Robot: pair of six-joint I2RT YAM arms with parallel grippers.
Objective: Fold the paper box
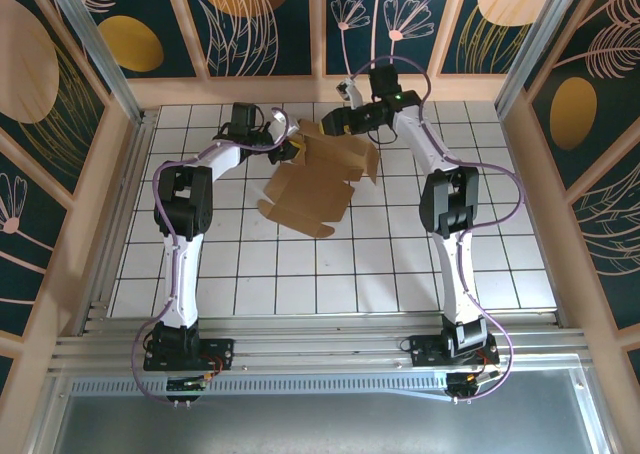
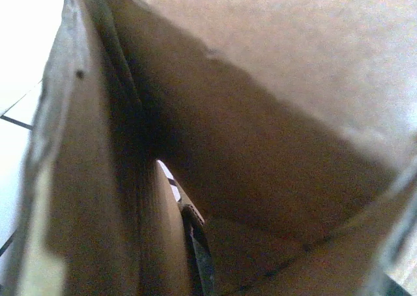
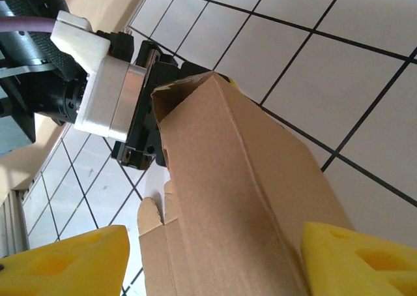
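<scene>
The paper box [image 1: 310, 184] is a brown cardboard sheet, partly folded, lying on the white tiles with its far end lifted between both arms. My left gripper [image 1: 287, 139] is at the box's far left corner. In the left wrist view the cardboard [image 2: 260, 113] presses close and one dark finger [image 2: 199, 257] lies against a flap. From the right wrist view, the box's folded ridge [image 3: 228, 178] runs into the left gripper [image 3: 140, 113]. My right gripper [image 3: 212, 263] straddles that ridge with its yellow fingertips [image 3: 65, 263] wide apart; the left fingertip stands clear of the cardboard.
The tiled table [image 1: 480, 254] is fenced by wooden walls, and a metal rail [image 1: 300, 349] runs along the near edge. Bare tiles lie in front of the box and to the right of it.
</scene>
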